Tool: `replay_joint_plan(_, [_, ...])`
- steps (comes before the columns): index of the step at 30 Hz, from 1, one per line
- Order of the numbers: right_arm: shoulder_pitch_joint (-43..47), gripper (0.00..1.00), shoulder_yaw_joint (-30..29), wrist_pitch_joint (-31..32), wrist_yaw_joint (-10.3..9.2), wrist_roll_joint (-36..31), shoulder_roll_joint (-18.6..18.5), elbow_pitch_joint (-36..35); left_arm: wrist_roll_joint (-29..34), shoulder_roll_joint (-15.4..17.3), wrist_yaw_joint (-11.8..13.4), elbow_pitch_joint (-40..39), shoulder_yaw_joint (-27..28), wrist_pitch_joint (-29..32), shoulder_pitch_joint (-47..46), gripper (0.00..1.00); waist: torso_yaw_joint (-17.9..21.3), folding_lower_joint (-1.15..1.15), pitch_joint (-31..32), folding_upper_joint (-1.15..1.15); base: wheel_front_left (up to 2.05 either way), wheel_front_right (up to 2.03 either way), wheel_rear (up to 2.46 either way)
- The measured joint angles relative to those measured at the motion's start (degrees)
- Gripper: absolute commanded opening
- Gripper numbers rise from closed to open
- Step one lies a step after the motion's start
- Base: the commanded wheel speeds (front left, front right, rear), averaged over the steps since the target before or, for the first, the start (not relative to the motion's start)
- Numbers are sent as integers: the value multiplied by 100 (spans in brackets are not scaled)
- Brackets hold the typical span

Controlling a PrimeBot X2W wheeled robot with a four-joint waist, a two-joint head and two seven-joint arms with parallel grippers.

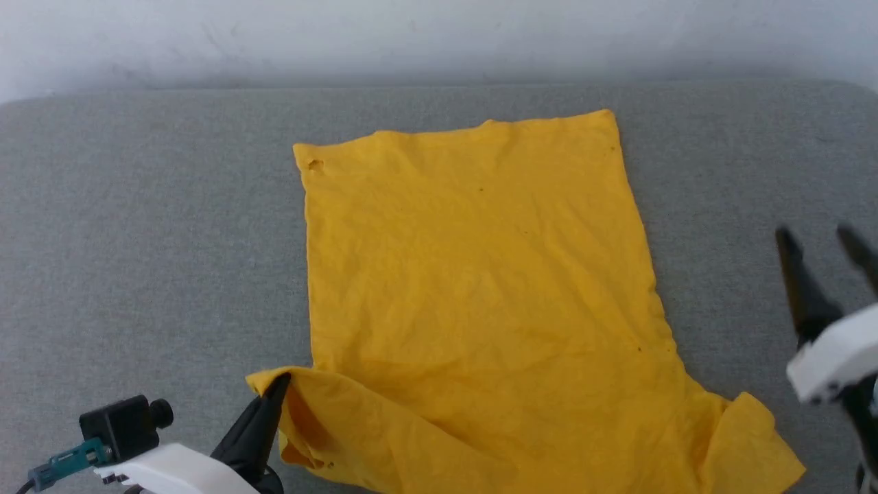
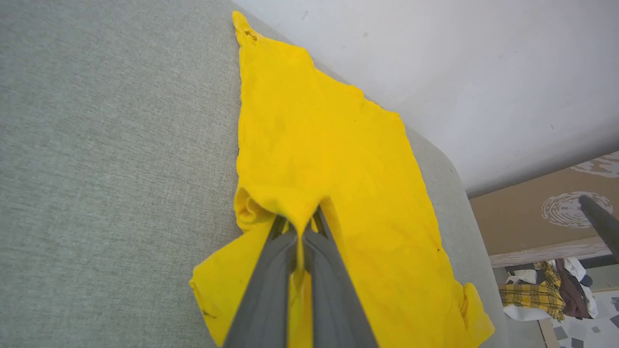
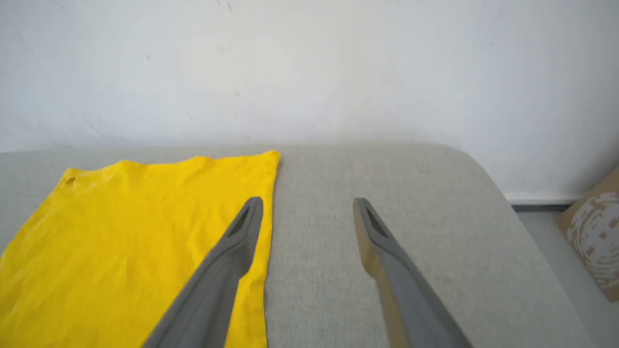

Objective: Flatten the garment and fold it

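Garment: plain yellow side up, spread mostly flat on the grey cushion. It stretches away ahead of the left gripper and lies to the left of the right gripper, rumpled at its near right corner.
Left gripper: closed on the garment's near left corner, with cloth pinched between its fingers and raised into a small peak at their tips.
Right gripper: fingers spread apart with nothing between them, over bare cushion just right of the garment's edge.
Wall: white, beyond both grippers.
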State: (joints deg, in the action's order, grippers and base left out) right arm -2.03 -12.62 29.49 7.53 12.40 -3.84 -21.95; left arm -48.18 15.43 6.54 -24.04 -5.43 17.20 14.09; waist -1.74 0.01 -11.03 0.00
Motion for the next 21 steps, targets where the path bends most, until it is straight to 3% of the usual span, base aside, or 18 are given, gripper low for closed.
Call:
replay_joint_plan(7, [-2019, 100, 486, 467, 0, -379, -391, 147, -4, -21, -182, 30, -75, -18, -266, 0, -108, 0, -435, 0, 0, 0, 0])
replay_joint_plan(10, [-2934, 100, 722, 679, 1, -381, -399, 714, -13, -36, -259, 71, -111, -60, -431, 0, -172, 1, -674, 0, 0, 0, 0])
replay_joint_plan(15, [-4238, 100, 631, 832, 0, -672, -434, 1835, -29, -51, -444, 182, -225, -76, -780, 0, -307, 1, -1117, 0, 0, 0, 0])
replay_joint_plan(21, [-4901, 100, 356, 1221, 0, -1032, -404, 3076, -32, -66, -652, 389, -360, -92, -1167, 0, -539, 1, -1622, 0, 0, 0, 0])
